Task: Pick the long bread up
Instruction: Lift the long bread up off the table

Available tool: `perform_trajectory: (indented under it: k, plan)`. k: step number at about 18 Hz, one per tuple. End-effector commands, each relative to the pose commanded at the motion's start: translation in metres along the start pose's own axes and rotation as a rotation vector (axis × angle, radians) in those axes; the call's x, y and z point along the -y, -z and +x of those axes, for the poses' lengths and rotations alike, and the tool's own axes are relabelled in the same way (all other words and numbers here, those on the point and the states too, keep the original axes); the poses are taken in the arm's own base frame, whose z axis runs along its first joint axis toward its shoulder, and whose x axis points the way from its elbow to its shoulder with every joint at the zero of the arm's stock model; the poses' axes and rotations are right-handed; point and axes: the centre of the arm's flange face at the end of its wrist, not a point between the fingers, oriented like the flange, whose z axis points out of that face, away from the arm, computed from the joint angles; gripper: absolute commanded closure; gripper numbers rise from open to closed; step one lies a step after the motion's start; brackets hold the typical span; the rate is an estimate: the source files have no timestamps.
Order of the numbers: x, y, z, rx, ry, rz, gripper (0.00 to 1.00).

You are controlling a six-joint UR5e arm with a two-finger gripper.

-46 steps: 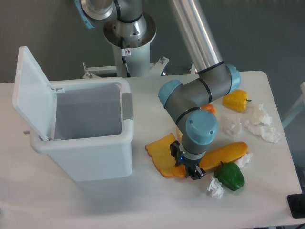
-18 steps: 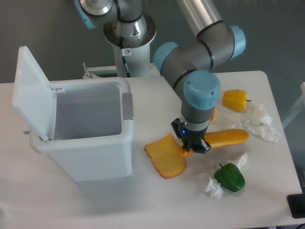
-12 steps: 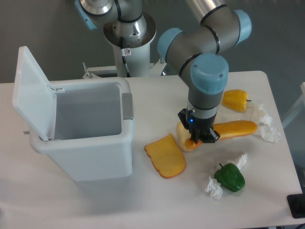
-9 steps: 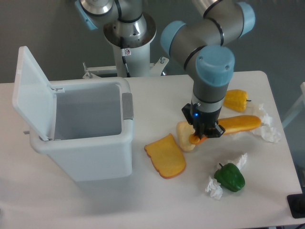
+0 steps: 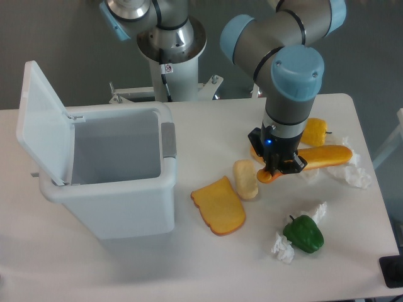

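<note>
The long bread (image 5: 318, 158) is a glossy orange-golden baguette, held lifted above the table at the right, lying roughly level with its free end pointing right. My gripper (image 5: 278, 167) points down and is shut on the bread's left end. The flat orange-yellow toast slice (image 5: 218, 206) lies on the table below and to the left. The short pale roll (image 5: 245, 180) lies beside it, just left of the gripper.
An open white bin (image 5: 116, 171) with its lid up stands at the left. A yellow pepper (image 5: 313, 131) sits behind the gripper. A green pepper (image 5: 303, 233) lies at the front right. Crumpled white paper (image 5: 352, 173) (image 5: 284, 246) is scattered near the right edge and by the green pepper.
The gripper has risen and moved right and back with the long bread in it, lifting it off the table. The pale roll came into view where the arm had covered it.
</note>
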Motion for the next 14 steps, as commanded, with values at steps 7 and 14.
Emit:
perform_trajectory:
  k: [7, 14]
  plan:
    - [-0.0048, 0.0046, -0.0035, -0.001, 0.012, 0.022, 0.98]
    - [-0.0088, 0.0099, -0.0038, 0.002, 0.02, 0.03, 0.98]
